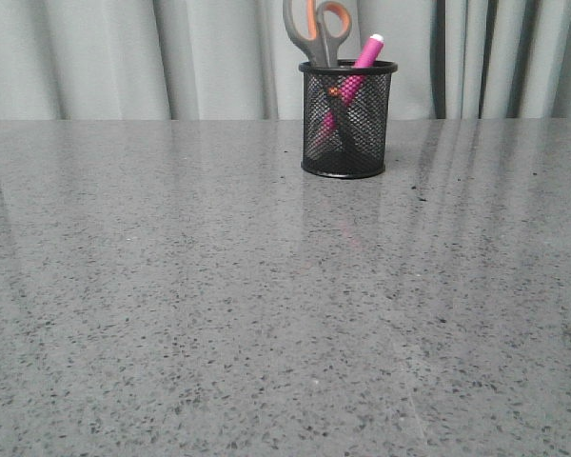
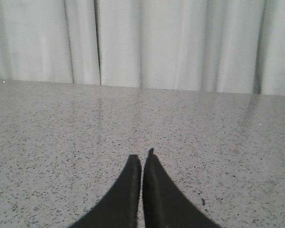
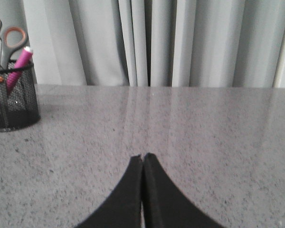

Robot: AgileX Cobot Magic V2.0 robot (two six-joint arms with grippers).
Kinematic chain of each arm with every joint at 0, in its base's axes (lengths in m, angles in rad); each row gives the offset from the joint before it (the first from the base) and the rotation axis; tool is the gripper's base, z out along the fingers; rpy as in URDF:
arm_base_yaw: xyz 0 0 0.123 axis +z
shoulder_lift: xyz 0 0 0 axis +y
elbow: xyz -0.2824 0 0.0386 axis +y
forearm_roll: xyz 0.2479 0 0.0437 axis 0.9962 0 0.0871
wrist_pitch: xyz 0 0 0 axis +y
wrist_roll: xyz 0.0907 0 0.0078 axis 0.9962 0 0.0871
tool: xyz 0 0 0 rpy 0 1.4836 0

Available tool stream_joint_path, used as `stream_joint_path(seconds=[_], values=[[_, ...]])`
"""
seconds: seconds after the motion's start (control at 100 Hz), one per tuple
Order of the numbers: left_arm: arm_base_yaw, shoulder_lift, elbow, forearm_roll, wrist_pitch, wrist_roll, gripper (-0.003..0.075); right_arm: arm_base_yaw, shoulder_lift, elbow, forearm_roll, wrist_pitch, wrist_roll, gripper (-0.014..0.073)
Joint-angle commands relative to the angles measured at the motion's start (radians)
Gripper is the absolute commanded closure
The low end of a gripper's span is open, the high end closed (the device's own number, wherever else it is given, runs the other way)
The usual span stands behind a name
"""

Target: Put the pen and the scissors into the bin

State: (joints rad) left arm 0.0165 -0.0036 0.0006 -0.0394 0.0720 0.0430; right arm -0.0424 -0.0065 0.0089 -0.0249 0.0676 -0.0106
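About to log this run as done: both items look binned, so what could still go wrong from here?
The scissors stand taller than the bin, handles well above the rim, so a bump might tip it. The pen leans on the rim, white tip outside. Both grippers, left gripper and right gripper, are shut and apart from it.
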Motion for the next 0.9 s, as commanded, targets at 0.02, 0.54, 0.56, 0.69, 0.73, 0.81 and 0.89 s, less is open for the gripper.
stream_joint_path(seconds=[0.02, 0.54, 0.56, 0.69, 0.73, 0.81, 0.89], values=[[-0.003, -0.032, 0.045, -0.011, -0.072, -0.011, 0.0739, -0.006, -0.023, 0.016, -0.02, -0.043, 0.003, 0.067], [-0.003, -0.032, 0.045, -0.011, -0.072, -0.011, 0.0739, -0.006, -0.023, 0.016, -0.02, 0.006, 0.003, 0.067], [-0.003, -0.032, 0.045, -0.011, -0.072, -0.011, 0.0739, -0.006, -0.023, 0.016, -0.02, 0.006, 0.003, 0.067], [-0.003, -0.032, 0.045, -0.011, -0.072, -0.011, 0.0739, -0.006, -0.023, 0.016, -0.02, 0.008, 0.003, 0.067], [-0.003, -0.032, 0.045, -0.011, -0.072, -0.011, 0.0739, -0.006, -0.023, 0.016, -0.02, 0.008, 0.003, 0.067], [-0.003, -0.032, 0.045, -0.011, -0.072, -0.011, 0.0739, -0.006, -0.023, 0.016, -0.02, 0.008, 0.003, 0.067], [-0.003, -0.032, 0.045, -0.011, -0.072, -0.011, 0.0739, -0.006, -0.023, 0.016, -0.02, 0.008, 0.003, 0.067]])
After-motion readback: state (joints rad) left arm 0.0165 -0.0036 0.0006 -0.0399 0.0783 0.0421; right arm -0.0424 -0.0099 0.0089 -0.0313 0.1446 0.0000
